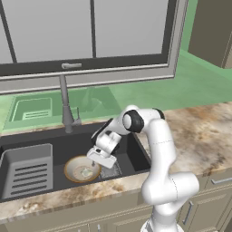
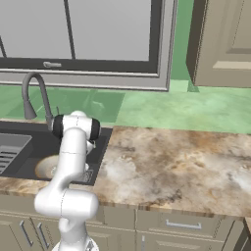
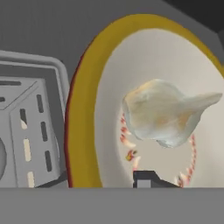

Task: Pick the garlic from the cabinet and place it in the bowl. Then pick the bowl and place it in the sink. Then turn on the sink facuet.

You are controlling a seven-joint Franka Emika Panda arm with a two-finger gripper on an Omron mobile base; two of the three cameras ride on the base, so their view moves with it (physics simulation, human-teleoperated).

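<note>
One garlic [image 3: 164,114] bulb lying on its side inside the bowl [image 3: 87,122], long axis running across the hand view, pointed tip toward that view's right edge. Bowl [image 1: 81,168] resting on the floor of the sink [image 1: 27,145], tan rim up, cream inside showing. Grey ribbed rack insert [image 1: 28,171] just beside the bowl at the left end of the basin; square drain grate [image 1: 111,171] close against the bowl's right side. Sink facuet [image 1: 66,108] upright behind the basin, well apart from the bowl, gooseneck spout arching over the sink in the right base view [image 2: 33,93]. Marbled counter [image 2: 171,166] to the right of the sink, window [image 1: 86,31] above, cabinet [image 2: 223,41] at the upper right. Arm bent over the sink's right half, forearm angled down, gripper [image 1: 96,164] low over the bowl's right rim. One dark finger tip [image 3: 146,178] visible above the bowl's inside; jaw spread cannot be told, nothing seen gripped.
</note>
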